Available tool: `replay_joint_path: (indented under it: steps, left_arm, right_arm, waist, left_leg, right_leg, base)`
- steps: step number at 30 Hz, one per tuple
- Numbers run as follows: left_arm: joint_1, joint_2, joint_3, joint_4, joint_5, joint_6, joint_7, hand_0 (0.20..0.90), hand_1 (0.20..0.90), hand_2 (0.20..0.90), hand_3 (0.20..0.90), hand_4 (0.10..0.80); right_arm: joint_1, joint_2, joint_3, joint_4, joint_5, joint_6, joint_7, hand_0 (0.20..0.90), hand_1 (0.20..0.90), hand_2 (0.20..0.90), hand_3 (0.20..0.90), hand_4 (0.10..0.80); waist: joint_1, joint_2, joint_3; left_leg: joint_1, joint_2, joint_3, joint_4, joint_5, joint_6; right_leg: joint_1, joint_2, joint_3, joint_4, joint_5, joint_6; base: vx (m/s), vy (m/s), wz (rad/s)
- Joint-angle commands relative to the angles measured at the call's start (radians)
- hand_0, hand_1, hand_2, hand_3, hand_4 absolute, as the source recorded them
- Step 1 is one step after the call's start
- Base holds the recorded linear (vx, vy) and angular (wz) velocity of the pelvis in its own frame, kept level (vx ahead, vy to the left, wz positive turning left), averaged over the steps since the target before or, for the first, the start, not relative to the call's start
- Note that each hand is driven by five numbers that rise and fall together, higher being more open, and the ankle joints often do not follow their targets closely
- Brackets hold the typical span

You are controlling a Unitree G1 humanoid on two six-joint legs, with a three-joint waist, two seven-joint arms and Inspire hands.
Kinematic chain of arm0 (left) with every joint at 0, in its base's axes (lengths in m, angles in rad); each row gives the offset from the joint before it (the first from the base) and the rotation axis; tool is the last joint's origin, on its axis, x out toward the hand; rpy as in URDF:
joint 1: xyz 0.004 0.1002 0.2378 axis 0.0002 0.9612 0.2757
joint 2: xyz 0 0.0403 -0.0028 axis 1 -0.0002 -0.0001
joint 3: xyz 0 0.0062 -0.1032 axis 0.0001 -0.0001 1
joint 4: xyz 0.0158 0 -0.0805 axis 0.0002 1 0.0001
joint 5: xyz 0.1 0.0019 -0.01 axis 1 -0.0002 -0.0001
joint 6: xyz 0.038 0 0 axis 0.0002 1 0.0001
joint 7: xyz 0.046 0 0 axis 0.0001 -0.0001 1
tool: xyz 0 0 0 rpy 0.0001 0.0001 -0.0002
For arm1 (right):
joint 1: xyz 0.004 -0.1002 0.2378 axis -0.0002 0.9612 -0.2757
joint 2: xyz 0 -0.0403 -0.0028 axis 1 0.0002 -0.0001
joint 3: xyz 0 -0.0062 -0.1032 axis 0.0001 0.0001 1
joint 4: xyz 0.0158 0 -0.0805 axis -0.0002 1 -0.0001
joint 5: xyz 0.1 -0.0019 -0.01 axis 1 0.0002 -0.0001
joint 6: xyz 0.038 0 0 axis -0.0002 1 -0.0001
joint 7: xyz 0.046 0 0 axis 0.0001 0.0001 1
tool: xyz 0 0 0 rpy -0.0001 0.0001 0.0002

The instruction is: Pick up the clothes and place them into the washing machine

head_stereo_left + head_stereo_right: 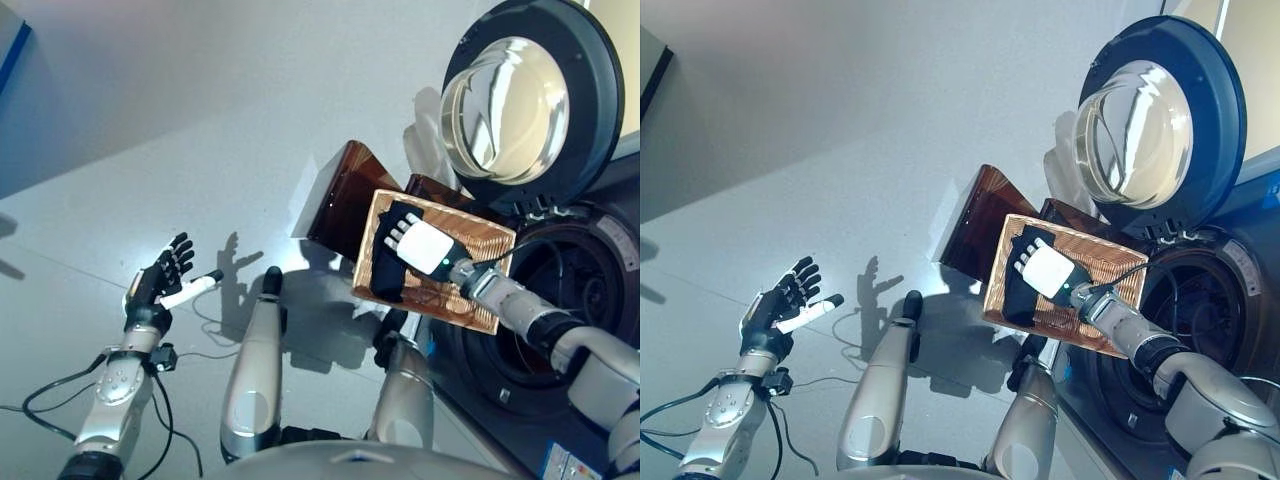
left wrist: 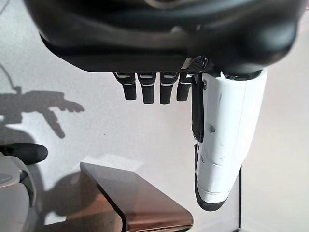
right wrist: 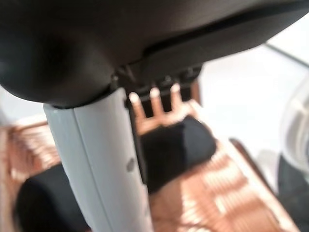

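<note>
A shallow wicker basket rests on a dark brown box beside the washing machine. A black garment lies in the basket's end farthest from the drum. My right hand lies over this garment with its fingers straight and spread. In the right wrist view its white-covered thumb stands in front of the black garment. My left hand is open and empty over the floor, far to the left of the basket; its fingers and thumb are straight.
The washing machine's round door stands open above the dark drum opening at the right. The brown box also shows in the left wrist view. Grey floor spreads to the left.
</note>
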Motion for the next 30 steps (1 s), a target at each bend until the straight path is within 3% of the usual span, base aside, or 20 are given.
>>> replay_joint_path:
  steps: [1,20,30]
  left_arm:
    - [0.055,0.053,0.045,-0.043,0.004,-0.076,0.011,0.9,0.9,0.9,0.9,0.8]
    - [0.068,0.063,0.061,-0.047,0.025,-0.077,0.02,0.9,0.9,0.9,0.9,0.8]
    - [0.089,0.06,0.082,-0.067,0.016,-0.082,0.023,0.9,0.9,0.9,0.9,0.8]
  right_arm:
    - [0.009,0.013,-0.024,-0.043,-0.004,0.007,-0.035,0.9,0.9,0.9,0.9,0.8]
    - [-0.01,0.059,-0.021,-0.064,0.03,-0.002,-0.047,0.9,0.9,0.9,0.9,0.8]
    - [0.011,0.075,-0.039,0.001,0.027,0.017,-0.046,0.9,0.9,0.9,0.9,0.8]
  waist:
    - [-0.017,-0.027,-0.058]
    - [0.007,-0.051,-0.068]
    - [0.01,-0.037,-0.06]
  left_leg:
    - [-0.068,0.051,-0.058,-0.07,0.075,-0.075]
    - [-0.074,0.042,-0.063,-0.082,0.077,-0.074]
    - [-0.075,0.041,-0.062,-0.078,0.078,-0.078]
  right_leg:
    - [-0.047,-0.029,0.049,0.014,0.057,0.026]
    - [-0.02,-0.032,0.028,-0.017,0.067,0.03]
    - [-0.027,-0.034,0.031,-0.008,0.061,0.03]
  base:
    - [0.0,0.0,0.0]
    - [0.006,-0.005,0.02]
    - [0.0,0.0,0.0]
